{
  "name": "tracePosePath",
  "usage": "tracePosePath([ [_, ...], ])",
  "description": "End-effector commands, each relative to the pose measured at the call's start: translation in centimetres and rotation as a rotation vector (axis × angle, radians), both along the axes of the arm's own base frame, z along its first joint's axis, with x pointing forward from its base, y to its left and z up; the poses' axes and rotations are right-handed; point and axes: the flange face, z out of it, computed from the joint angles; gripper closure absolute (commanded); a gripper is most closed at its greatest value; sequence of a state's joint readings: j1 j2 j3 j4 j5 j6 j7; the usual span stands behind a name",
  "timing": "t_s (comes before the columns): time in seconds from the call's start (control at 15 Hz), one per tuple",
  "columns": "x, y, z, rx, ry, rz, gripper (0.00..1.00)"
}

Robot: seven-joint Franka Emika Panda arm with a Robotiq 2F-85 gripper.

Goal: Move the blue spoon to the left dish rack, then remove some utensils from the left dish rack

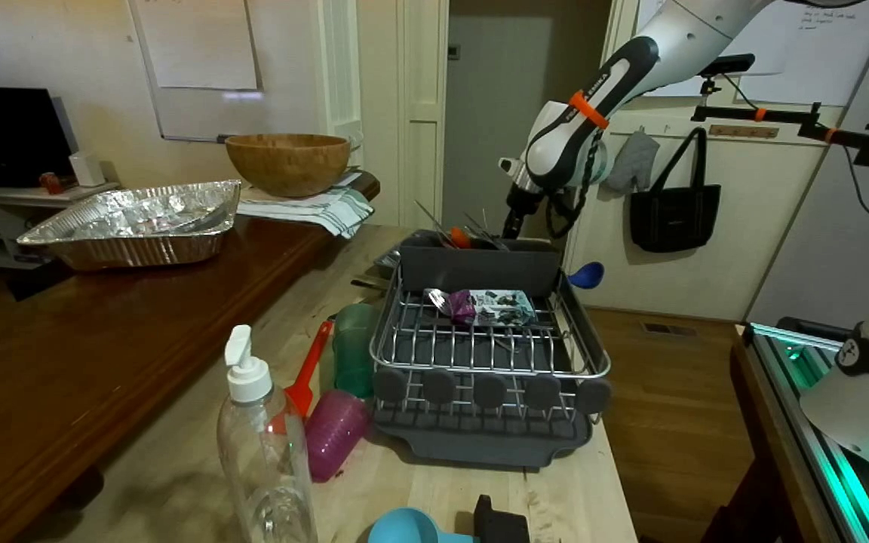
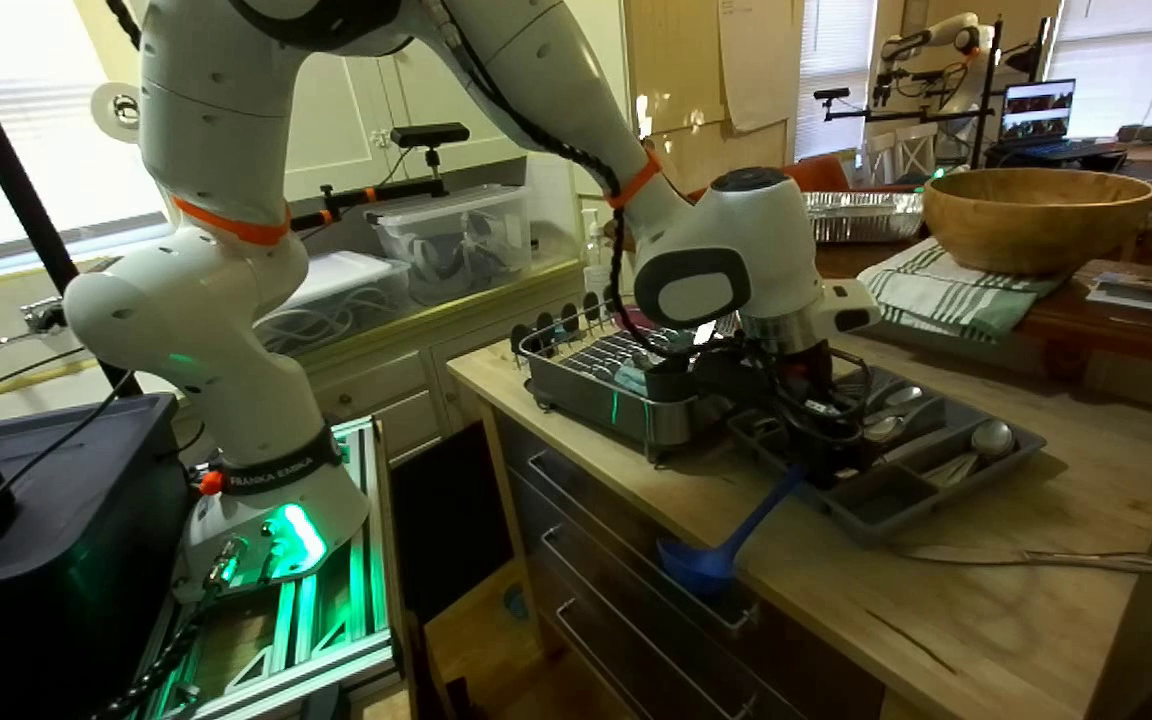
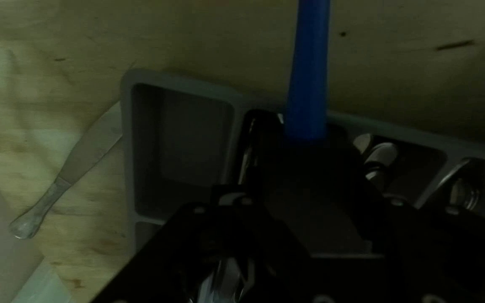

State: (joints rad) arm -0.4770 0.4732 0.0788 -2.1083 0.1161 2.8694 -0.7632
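The gripper [image 2: 816, 465] is clamped on the handle [image 3: 307, 75] of the blue spoon [image 2: 704, 568], above the cutlery tray [image 3: 183, 139].
The wrist view shows only this handle; both exterior views show also the scoop [image 1: 587, 275], out past the edge of the table [image 2: 1016, 640], apart from the dish rack [image 1: 472, 441]. A knife [image 3: 84, 156] lies beside the tray's corner.

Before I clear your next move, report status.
Gripper closed on blue ladle. Ladle not yet in wire dish rack. Possible obstruction: printed packet lying inside it.

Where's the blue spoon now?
In an exterior view, lower centre-right, the blue spoon, held by the pincer over the cutlery tray, overhangs the counter's edge.
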Motion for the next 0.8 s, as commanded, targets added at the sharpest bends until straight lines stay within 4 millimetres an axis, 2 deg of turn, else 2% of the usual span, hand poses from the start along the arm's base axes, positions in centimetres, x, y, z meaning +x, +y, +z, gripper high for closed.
tracePosePath([
  [0.0,-1.6,0.2,4.1,-0.003,0.054,0.03,0.74],
  [0.4,-2.2,1.7,9.5,0.026,0.172,0.147,0.74],
  [0.73,-4.0,3.9,15.4,-0.034,0.192,0.219,0.74],
])
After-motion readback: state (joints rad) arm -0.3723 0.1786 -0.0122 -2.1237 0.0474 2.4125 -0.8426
